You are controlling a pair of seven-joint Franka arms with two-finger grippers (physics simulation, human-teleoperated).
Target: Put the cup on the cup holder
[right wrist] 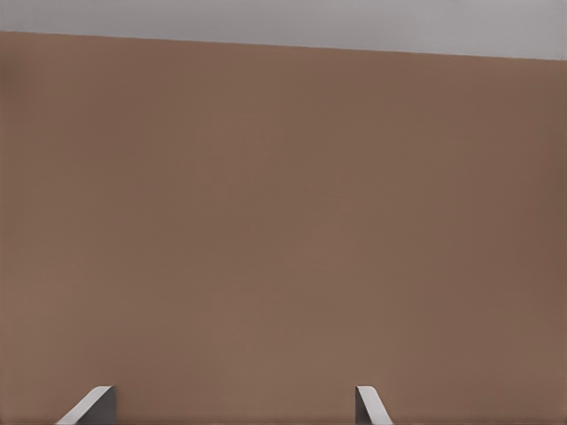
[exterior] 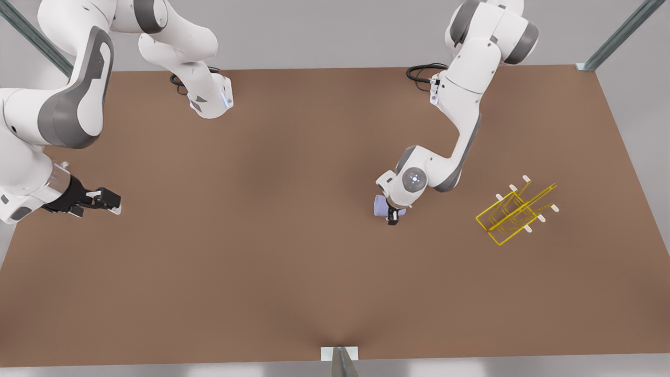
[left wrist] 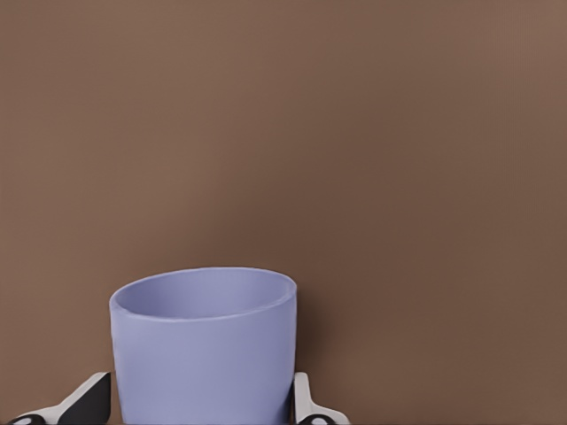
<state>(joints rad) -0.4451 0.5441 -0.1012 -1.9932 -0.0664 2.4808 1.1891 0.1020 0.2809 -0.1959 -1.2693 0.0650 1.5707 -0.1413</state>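
One cup, one cup holder, two arms.

Arm shells: I see glossy white rounded links with grey panels at the joints on both arms.
Bases: white, at the table's far edge, each with a small blue light strip.
Cables: a black cable loops beside the base at the front view's right, another beside the other base.
Wrist marking: a grey disc with a pale glowing dot on the left arm's wrist.
Hands: the right gripper is black with white patches; the left gripper has dark fingers.
Fingertips: pale grey wedges in the right wrist view; white with black trim in the left wrist view.
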